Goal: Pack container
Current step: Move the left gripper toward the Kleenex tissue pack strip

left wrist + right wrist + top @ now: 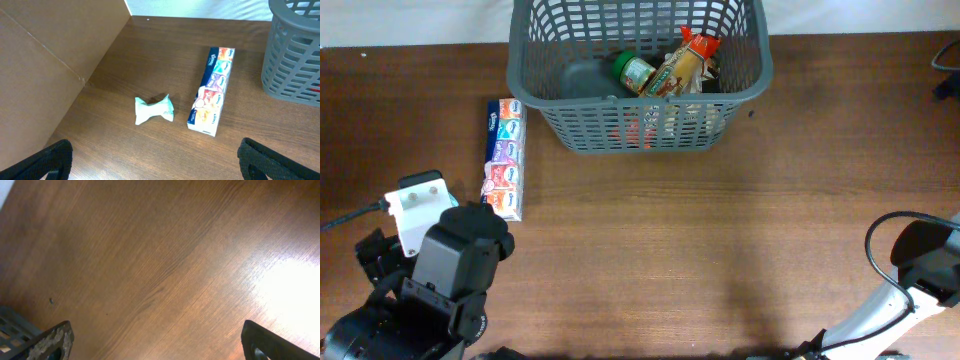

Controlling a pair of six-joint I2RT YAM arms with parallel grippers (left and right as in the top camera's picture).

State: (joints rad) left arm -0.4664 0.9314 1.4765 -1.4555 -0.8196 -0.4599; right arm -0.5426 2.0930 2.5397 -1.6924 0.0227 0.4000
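The container [640, 128], a dark grey lattice basket, stands at the table's far middle. Inside lie a green-lidded jar [633, 70] and a red-and-orange packet [686, 60]. Left of it on the table lies a long colourful tissue pack [504, 158], which also shows in the left wrist view [212, 92] beside a small mint-and-white wrapped packet [153, 109]. My left gripper [157, 165] hovers open over bare wood just short of that packet. Over bare wood too, my right gripper [160, 345] is open and empty, with the container's corner [12, 322] at its left.
A brown cardboard wall [45, 65] rises along the table's left side in the left wrist view. My left arm [440, 270] fills the near left corner and my right arm [920, 265] the near right. A dark cable [948, 60] sits at the far right edge.
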